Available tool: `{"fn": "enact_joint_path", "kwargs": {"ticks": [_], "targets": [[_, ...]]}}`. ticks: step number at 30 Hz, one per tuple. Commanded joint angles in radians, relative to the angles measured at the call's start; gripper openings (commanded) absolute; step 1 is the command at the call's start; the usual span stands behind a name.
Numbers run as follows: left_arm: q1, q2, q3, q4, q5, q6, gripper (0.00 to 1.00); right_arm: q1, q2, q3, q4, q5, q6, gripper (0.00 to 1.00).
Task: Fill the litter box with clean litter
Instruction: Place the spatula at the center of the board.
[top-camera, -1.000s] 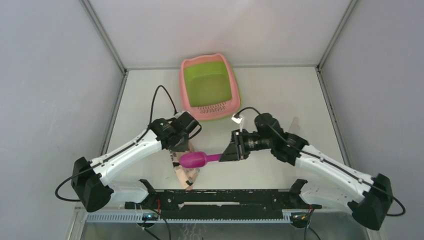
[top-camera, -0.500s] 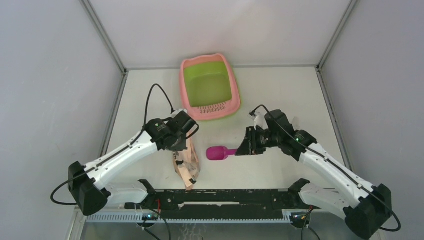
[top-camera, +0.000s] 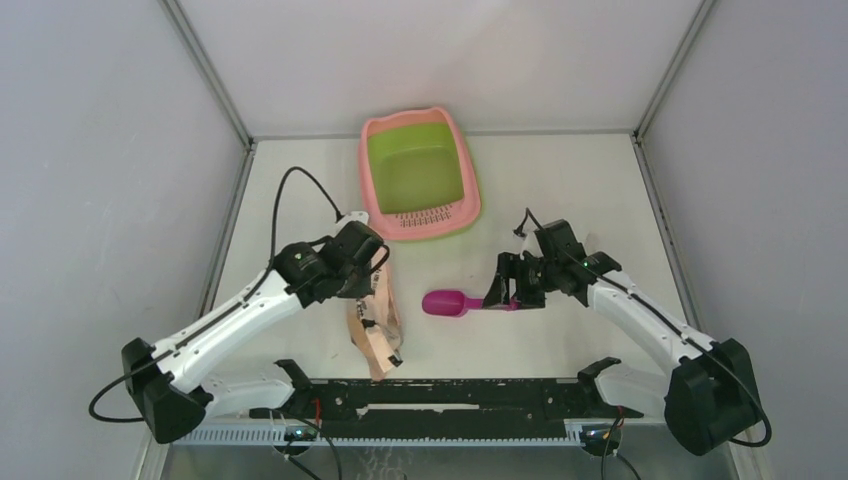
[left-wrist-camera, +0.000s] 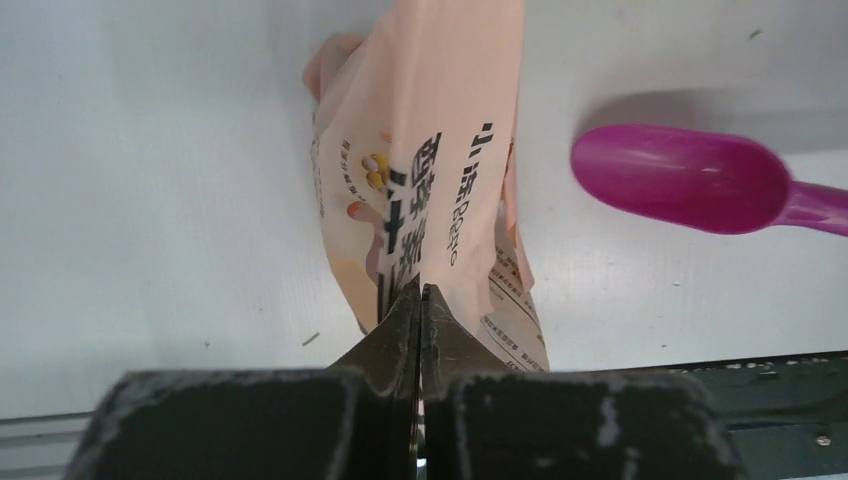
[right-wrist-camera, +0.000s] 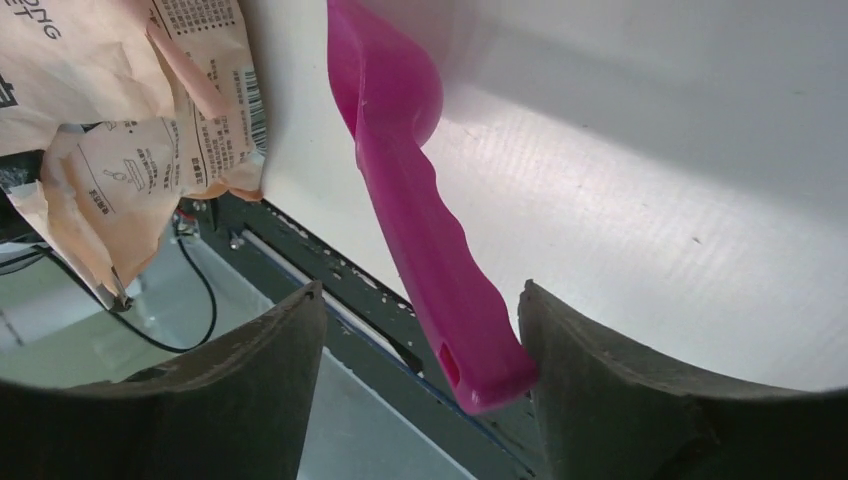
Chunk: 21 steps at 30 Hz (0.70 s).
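**Bag pinched on the left, scoop lying between spread fingers on the right**

- Litter box: far middle of the counter, close to the left arm, apart from the right arm. Pink rim, green basin, pink perforated grid at its near end. The basin floor reads as plain green from above.
- Left tool: fingers pressed together, pinching the top fold of a peach-pink printed bag. From the overhead camera the bag runs from the tool towards the near edge of the counter, left of centre.
- Right tool: fingers spread wide, with the handle of a magenta scoop running between them. The handle end sits right by one finger; contact cannot be told. The other finger stands clear of it.
- Scoop: lies near the middle of the counter, bowl pointing towards the bag, handle towards the right tool. Bowl and bag are close but apart in the left wrist view.
- Bag also shows at the upper left of the right wrist view, crumpled, with barcode and print facing the camera.
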<state>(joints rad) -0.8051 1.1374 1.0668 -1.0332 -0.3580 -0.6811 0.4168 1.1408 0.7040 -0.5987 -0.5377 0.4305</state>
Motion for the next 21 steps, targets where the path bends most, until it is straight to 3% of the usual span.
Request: {"fn": "enact_joint_path", "kwargs": {"ticks": [1, 13, 16, 21], "targets": [[0.01, -0.082, -0.021, 0.084, 0.013, 0.014, 0.0, -0.002, -0.08, 0.09, -0.078, 0.095, -0.045, 0.78], [0.036, -0.091, -0.078, 0.145, 0.042, 0.014, 0.0, 0.086, -0.181, 0.221, -0.217, 0.325, -0.006, 0.83], [0.037, -0.089, -0.081, 0.15, 0.043, 0.015, 0.0, 0.1, -0.168, 0.199, -0.118, 0.19, -0.002, 0.81], [0.048, -0.099, -0.099, 0.147, 0.037, 0.014, 0.0, 0.161, -0.042, 0.135, 0.253, -0.085, 0.028, 0.8]]}}
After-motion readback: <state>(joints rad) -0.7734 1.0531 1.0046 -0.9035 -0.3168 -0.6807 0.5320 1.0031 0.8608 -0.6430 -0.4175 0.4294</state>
